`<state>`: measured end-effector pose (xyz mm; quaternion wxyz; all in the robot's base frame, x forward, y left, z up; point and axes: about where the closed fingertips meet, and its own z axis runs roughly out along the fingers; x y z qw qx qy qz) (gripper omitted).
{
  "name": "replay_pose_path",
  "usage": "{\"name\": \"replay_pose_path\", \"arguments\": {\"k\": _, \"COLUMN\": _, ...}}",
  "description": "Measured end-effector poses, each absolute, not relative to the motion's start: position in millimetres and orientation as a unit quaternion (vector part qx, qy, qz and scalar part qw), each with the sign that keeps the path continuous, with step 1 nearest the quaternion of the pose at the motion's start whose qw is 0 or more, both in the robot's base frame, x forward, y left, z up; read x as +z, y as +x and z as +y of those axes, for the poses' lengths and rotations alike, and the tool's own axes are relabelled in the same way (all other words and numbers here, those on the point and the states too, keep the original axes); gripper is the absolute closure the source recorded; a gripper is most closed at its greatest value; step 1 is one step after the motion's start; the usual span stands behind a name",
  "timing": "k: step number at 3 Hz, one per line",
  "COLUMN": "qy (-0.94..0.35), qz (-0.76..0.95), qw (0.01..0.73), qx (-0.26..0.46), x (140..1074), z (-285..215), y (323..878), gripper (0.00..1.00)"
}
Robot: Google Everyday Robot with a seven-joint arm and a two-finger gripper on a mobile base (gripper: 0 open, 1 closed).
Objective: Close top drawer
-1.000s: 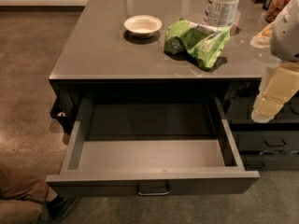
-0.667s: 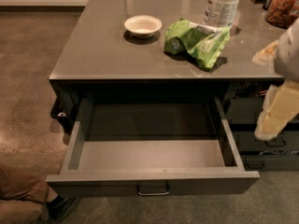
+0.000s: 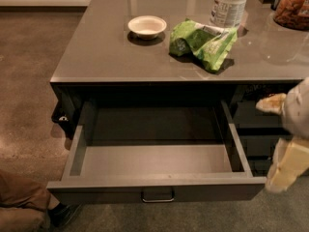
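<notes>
Camera view. Compared with the earlier frame, the tool (image 3: 286, 169) had dropped lower along the right edge of the picture, from level with the bench (image 3: 96, 57) top to level with the drawer front. The top drawer (image 3: 154, 162) had not shifted and stood pulled fully out below the bench top, its lighter grey box bare inside and its small metal pull (image 3: 158, 195) centred on the dark front. The pale lower end of the tool lay just beside the right corner of that front; whether it touched could not be told, but the tool was fully open. It held nothing that could be seen. On the bench stood a white bowl (image 3: 147, 26), a green bag (image 3: 203, 42) to its right, a white jar (image 3: 231, 4) behind the bag and a clear jar of brown contents (image 3: 292, 6) at the far right. A narrower dark drawer stack (image 3: 256, 129) sat behind the tool. A person's leg (image 3: 21, 202) showed at lower left.
</notes>
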<state>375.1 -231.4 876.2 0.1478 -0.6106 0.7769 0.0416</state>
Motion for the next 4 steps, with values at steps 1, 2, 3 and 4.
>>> {"name": "replay_pose_path", "arguments": {"k": 1, "qy": -0.619, "qz": 0.767, "qw": 0.148, "qx": 0.084, "x": 827.7, "z": -223.5, "y": 350.7, "gripper": 0.08}}
{"name": "replay_pose_path", "arguments": {"k": 2, "qy": -0.625, "qz": 0.757, "qw": 0.155, "qx": 0.107, "x": 787.7, "z": -210.8, "y": 327.8, "gripper": 0.26}}
{"name": "replay_pose_path", "arguments": {"k": 3, "qy": -0.626, "qz": 0.757, "qw": 0.152, "qx": 0.11, "x": 780.9, "z": -210.0, "y": 323.3, "gripper": 0.5}}
{"name": "replay_pose_path", "arguments": {"k": 4, "qy": -0.626, "qz": 0.757, "qw": 0.152, "qx": 0.11, "x": 780.9, "z": -210.0, "y": 323.3, "gripper": 0.73}}
